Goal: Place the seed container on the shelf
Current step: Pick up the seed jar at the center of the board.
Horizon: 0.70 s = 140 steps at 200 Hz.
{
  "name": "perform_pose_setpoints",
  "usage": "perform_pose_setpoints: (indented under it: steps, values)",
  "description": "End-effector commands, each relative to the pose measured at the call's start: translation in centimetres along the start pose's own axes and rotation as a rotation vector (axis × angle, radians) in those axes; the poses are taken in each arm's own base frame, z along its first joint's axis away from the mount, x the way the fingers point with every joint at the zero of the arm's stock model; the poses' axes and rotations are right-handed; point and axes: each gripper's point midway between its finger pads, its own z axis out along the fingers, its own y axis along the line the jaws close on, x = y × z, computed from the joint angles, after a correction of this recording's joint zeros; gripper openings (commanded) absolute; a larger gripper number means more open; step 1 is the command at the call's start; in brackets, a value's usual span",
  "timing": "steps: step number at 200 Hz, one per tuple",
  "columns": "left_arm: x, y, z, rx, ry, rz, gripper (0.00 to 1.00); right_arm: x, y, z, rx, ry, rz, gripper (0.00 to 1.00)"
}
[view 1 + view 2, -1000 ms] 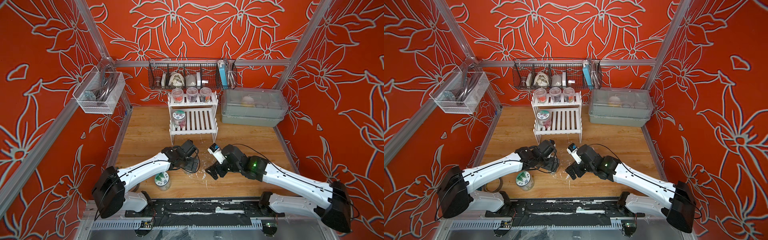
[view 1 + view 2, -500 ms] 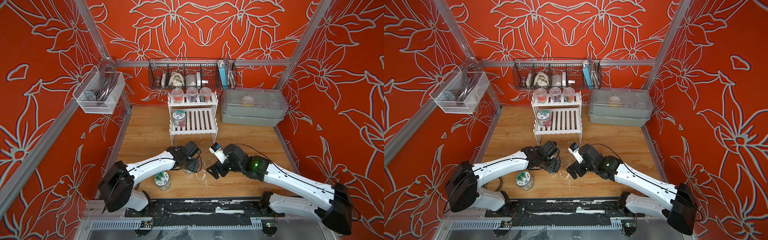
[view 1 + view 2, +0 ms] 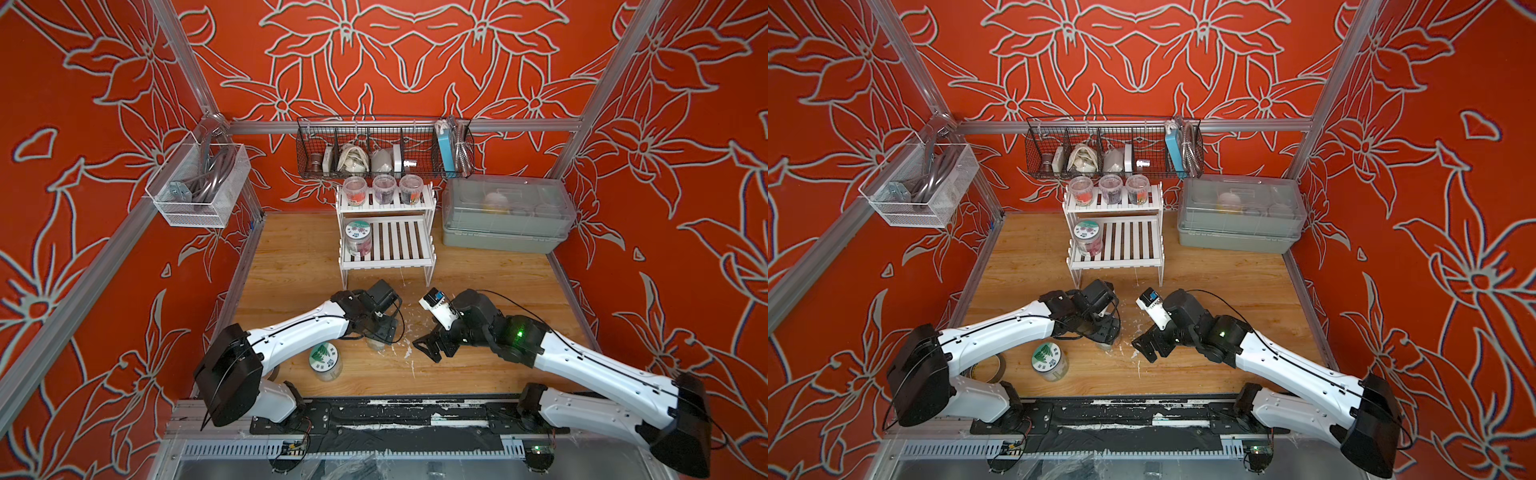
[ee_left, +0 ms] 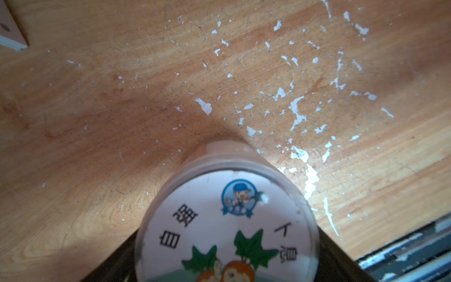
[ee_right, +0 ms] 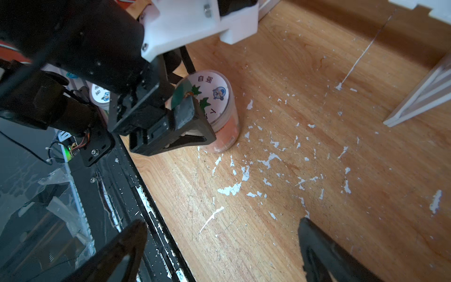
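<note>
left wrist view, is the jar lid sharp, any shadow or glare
Left wrist view: the clear round jar with printed white lid is slightly soft but readable; shadow darkens the wooden table by it, glare alongside. Right wrist view: the right gripper looks dark, blurred.

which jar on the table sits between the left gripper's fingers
The orange-filled jar with the cartoon-boy lid, straddled by the left gripper; the green-leaf-lidded jar stands apart, untouched.
</note>
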Motion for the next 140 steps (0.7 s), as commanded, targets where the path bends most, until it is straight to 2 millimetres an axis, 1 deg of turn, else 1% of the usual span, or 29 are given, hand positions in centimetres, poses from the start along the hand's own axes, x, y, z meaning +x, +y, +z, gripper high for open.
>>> perform_pose_setpoints:
  steps: [1, 18, 35, 65, 102, 122, 140]
  values:
    - [-1.2, -1.0, -3.7, 0.106, -0.046, -0.054, 0.72, -2.0, 0.8, -0.6, -0.041, -0.119, -0.083, 1.00]
    - [-1.7, -1.0, -5.7, 0.158, -0.065, -0.097, 0.72, -3.3, 1.9, -0.8, -0.098, -0.206, -0.149, 0.99]
    - [-2.0, -1.4, -7.4, 0.235, -0.079, -0.143, 0.72, -4.4, 2.5, -0.5, -0.123, -0.280, -0.192, 0.99]
    - [-2.3, -2.1, -9.5, 0.317, -0.100, -0.178, 0.72, -5.1, 3.0, 0.8, -0.136, -0.312, -0.265, 1.00]
    - [-2.5, -3.1, -10.6, 0.391, -0.107, -0.185, 0.72, -5.6, 3.5, 2.5, -0.139, -0.335, -0.315, 0.99]
    - [-2.6, -3.5, -10.9, 0.419, -0.113, -0.187, 0.72, -5.7, 4.0, 3.1, -0.154, -0.347, -0.337, 1.00]
    - [-2.6, -3.9, -11.2, 0.446, -0.115, -0.191, 0.73, -5.8, 3.9, 3.5, -0.147, -0.343, -0.331, 1.00]
